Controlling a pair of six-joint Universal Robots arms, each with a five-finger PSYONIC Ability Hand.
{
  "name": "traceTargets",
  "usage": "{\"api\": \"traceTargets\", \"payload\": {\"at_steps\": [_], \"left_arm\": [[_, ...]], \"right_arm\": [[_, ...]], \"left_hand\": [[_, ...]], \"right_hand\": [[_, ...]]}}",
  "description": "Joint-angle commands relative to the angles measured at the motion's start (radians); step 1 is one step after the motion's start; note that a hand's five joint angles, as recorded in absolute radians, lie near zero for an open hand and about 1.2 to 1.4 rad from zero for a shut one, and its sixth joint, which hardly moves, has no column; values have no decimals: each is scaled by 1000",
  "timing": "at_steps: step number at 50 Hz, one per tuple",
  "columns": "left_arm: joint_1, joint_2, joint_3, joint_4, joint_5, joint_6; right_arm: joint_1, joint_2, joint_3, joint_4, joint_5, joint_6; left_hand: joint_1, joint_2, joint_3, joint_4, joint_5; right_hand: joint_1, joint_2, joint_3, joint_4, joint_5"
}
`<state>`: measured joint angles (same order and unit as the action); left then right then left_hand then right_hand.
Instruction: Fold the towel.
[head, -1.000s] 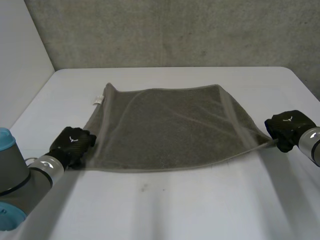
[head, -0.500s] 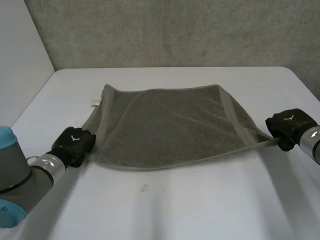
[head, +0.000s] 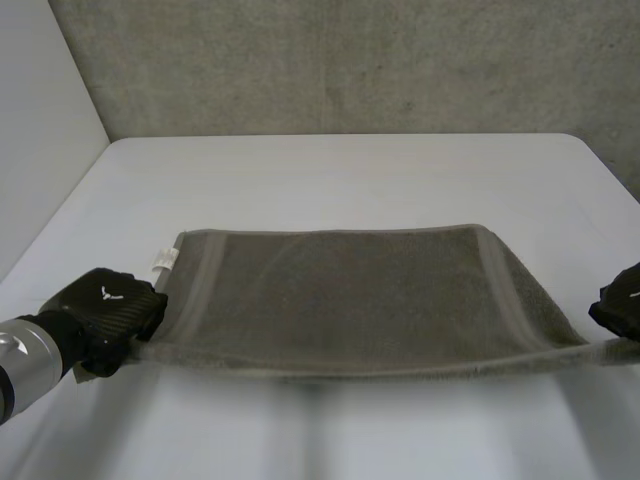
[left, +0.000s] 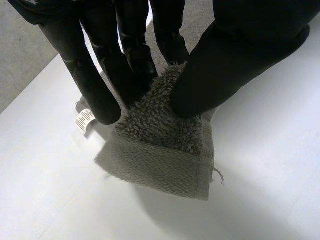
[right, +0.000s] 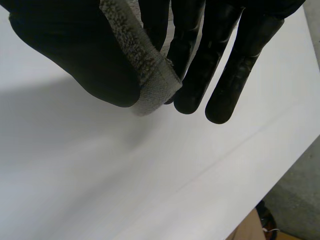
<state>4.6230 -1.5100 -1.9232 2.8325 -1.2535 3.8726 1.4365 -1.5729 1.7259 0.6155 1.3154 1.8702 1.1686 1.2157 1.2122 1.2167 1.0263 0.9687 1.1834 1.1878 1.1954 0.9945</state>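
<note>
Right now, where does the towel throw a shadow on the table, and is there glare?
Head view: a dark band on the table under the towel's raised near edge. Left wrist view: soft shadow beneath the corner the left hand pinches. Right wrist view: table past the right hand bright, no glare spot.
</note>
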Motion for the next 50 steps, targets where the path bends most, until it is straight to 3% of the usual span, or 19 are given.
{"api": "traceTargets", "payload": {"at_steps": [1, 8, 12, 21, 26, 34, 48, 49, 50], "left_arm": [[2, -68, 47, 100, 3, 14], [-52, -292, 170, 277, -4, 5], [-98, -456, 310, 340, -13, -21], [-151, -696, 582, 377, -64, -65], [-171, -843, 792, 377, -115, -102], [-174, -934, 938, 372, -147, -102], [-177, -954, 952, 378, -145, -104], [-182, -957, 952, 378, -145, -101], [-188, -957, 952, 378, -147, -99]], "right_arm": [[12, 94, -70, -133, -27, 130], [151, 315, -226, -226, 10, 274], [237, 473, -371, -287, 100, 357], [280, 662, -539, -487, 156, 434], [297, 758, -650, -580, 234, 449], [306, 807, -703, -651, 266, 452], [308, 850, -715, -694, 271, 466], [308, 850, -715, -694, 271, 466], [312, 852, -717, -694, 272, 468]], "left_hand": [[228, 181, 184, 180, 195], [228, 181, 184, 180, 195], [228, 181, 184, 180, 195], [228, 181, 184, 180, 195], [228, 181, 184, 180, 195], [228, 181, 184, 180, 195], [228, 181, 184, 180, 195], [-16, -63, -60, -64, -48], [-545, -592, -588, -593, -577]], "right_hand": [[428, 213, 208, 201, 227], [428, 213, 208, 201, 227], [428, 213, 208, 201, 227], [428, 213, 208, 201, 227], [428, 213, 208, 201, 227], [428, 213, 208, 201, 227], [356, 141, 137, 129, 156], [355, 140, 136, 128, 155], [-165, -380, -384, -392, -365]]}}
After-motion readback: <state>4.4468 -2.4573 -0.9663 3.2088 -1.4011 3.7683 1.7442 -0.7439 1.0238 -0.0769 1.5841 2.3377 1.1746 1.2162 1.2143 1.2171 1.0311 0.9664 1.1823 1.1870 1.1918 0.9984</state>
